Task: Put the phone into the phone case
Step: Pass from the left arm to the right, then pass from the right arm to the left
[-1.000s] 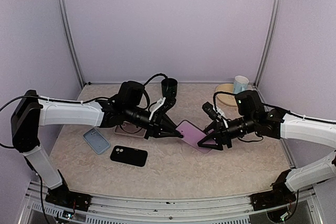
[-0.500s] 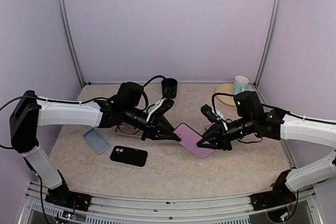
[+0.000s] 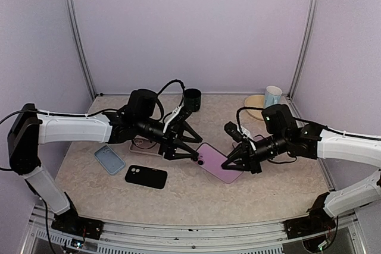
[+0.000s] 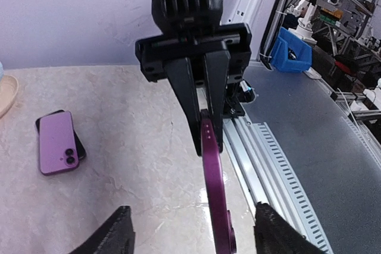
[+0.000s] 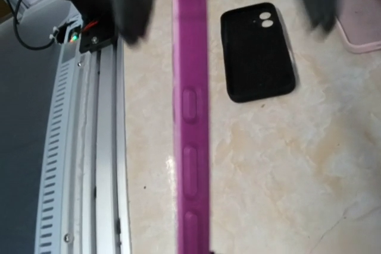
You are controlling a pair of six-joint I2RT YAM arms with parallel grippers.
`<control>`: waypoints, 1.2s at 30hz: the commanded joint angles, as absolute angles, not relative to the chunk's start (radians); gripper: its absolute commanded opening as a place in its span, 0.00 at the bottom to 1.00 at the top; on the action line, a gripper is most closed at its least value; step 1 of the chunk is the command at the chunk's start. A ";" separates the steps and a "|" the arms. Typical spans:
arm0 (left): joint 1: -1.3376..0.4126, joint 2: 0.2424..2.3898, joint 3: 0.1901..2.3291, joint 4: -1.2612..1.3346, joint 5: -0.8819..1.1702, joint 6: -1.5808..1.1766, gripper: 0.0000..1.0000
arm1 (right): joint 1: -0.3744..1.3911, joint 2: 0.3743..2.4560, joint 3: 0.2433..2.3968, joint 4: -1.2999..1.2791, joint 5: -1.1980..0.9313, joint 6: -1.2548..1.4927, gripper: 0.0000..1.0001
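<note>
Purple and thin, a flat purple slab (image 3: pixel 215 160) is held well above the pale speckled table (image 3: pixel 196 197), in the middle between the two arms. No corner touches the top. The right gripper (image 3: pixel 232 165) is pinched tight on the end nearest to it and holds the slab up alone. The left gripper (image 3: pixel 191 149) sits at the other end with its fingers (image 4: pixel 119 233) wide apart, and I see no touch there. From the side the slab has soft raised button bumps, so I think it is a phone case. I cannot tell if a phone sits inside it. The left wrist view shows a shiny purple phone with two round lenses (image 4: pixel 57 143) lying flat on something dark, well apart from the slab. If that is the phone for this job, the case is picked up but the phone is not in it yet, and it has to be fetched and pushed in. Three other cases lie on the left side: a light blue case (image 3: pixel 109 159), a black case with two holes (image 3: pixel 146 176) and a pale pink case (image 3: pixel 141 146) partly under the left arm. I can read no words, names or stickers on anything.
</note>
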State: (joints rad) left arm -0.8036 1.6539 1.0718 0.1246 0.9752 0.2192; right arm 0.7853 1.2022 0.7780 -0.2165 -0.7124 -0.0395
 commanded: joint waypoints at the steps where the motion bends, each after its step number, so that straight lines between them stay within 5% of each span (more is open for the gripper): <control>1: -0.781 1.587 1.034 0.230 0.949 0.190 0.76 | 0.796 1.166 0.828 -0.212 -0.687 -0.066 0.00; 10: -0.723 1.515 0.937 0.515 0.876 -0.117 0.98 | 0.803 1.110 0.855 -0.221 -0.466 -0.101 0.00; 24: -0.707 1.562 1.010 0.467 0.505 -0.649 0.99 | 0.917 1.008 0.804 -0.049 -0.014 -0.208 0.00; 36: -0.754 1.650 1.071 0.471 0.504 -0.773 0.99 | 1.123 1.139 0.782 0.072 0.474 -0.397 0.00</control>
